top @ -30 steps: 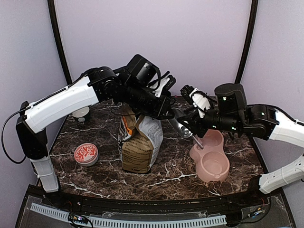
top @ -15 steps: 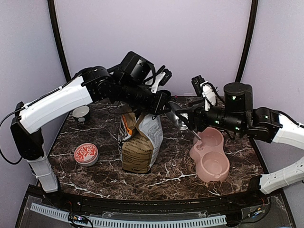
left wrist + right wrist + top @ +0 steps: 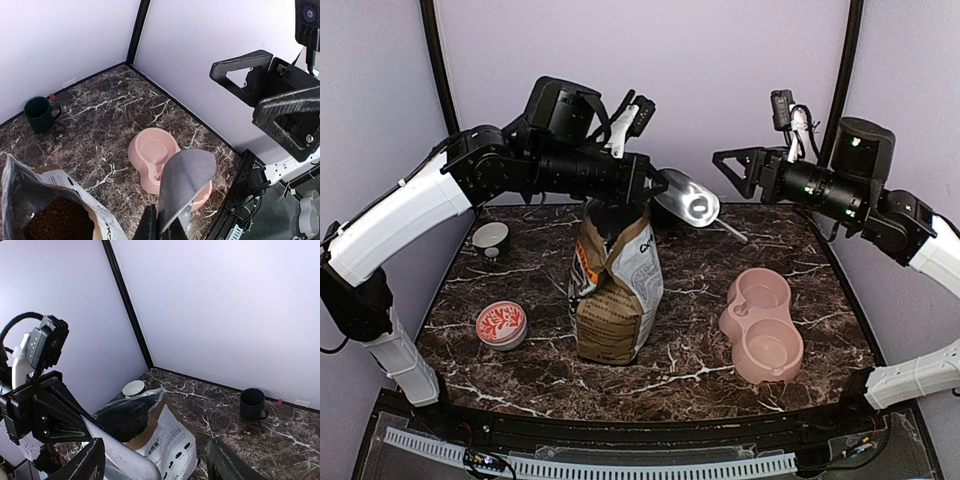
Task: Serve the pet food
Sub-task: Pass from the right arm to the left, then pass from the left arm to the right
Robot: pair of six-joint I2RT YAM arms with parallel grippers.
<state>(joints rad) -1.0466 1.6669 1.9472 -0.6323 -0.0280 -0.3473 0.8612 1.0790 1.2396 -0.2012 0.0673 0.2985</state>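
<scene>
The pet food (image 3: 60,220) is a brown heap inside the open tan-and-white bag (image 3: 615,290), which stands upright mid-table. My left gripper (image 3: 645,185) is shut on the rim of a metal scoop (image 3: 687,200), holding it high above the bag's right side; the scoop's inside looks bare. In the left wrist view the scoop (image 3: 185,177) rises from my left gripper (image 3: 160,222) over the pink double bowl (image 3: 150,155). My right gripper (image 3: 740,175) hangs open in the air right of the scoop, holding nothing. In the right wrist view my right gripper (image 3: 157,465) frames the bag (image 3: 170,440).
The pink double bowl (image 3: 765,325) lies at the right front. A red-patterned dish (image 3: 501,323) sits at the left front and a small white bowl (image 3: 490,238) at the back left. A dark mug (image 3: 40,114) stands near the back wall.
My right gripper opened, let go of the scoop and rose up and right. My left arm lifted the scoop higher, away from the pink bowl.
</scene>
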